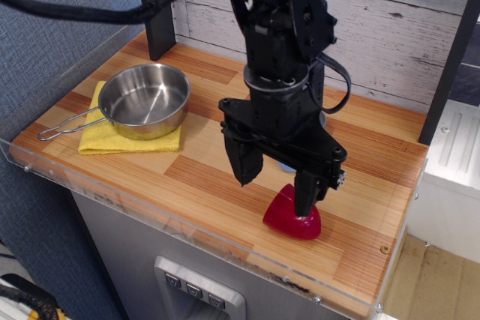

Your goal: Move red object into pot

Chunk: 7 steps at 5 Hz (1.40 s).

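Over the wooden counter [225, 162], the wide-spread gripper [275, 189] hovers above and behind the glossy red object [289, 217], not touching; pot [144, 100] apart.

A wooden counter top [150, 162] of striped light and reddish planks has a clear plastic rim [187, 234] along its near and left edges. Behind it runs a whitewashed plank wall [390, 28], with a dark post [156, 13] at the far left and another [450, 58] at the right. Blue fabric panelling [52, 43] fills the left side. Below is a grey cabinet front [135, 267], and tan flooring [435, 282] shows at the lower right.
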{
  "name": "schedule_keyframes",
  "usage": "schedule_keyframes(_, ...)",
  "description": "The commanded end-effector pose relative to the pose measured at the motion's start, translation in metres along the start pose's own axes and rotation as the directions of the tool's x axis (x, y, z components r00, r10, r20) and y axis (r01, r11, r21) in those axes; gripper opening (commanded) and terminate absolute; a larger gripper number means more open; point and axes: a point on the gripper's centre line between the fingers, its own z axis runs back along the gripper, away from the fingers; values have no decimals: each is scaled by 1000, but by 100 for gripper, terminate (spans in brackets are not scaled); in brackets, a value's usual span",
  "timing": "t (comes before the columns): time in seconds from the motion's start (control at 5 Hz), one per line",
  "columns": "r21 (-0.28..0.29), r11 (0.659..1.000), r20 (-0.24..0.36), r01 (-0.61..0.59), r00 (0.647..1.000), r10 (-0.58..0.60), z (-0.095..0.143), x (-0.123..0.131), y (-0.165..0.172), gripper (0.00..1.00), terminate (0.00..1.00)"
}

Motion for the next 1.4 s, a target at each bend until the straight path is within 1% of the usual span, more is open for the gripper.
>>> schedule_keyframes(0.0,21,1000,28,12,1000,-13,-6,17,3,100,0)
schedule_keyframes(0.4,29,999,3,35,999,-35,-22,26,-5,100,0)
schedule_keyframes(0.8,36,998,-6,42,999,-42,-29,22,-9,100,0)
schedule_keyframes(1.0,38,999,-17,33,999,-33,-35,20,-7,100,0)
schedule_keyframes(1.2,40,999,-41,30,999,-28,-43,19,-5,100,0)
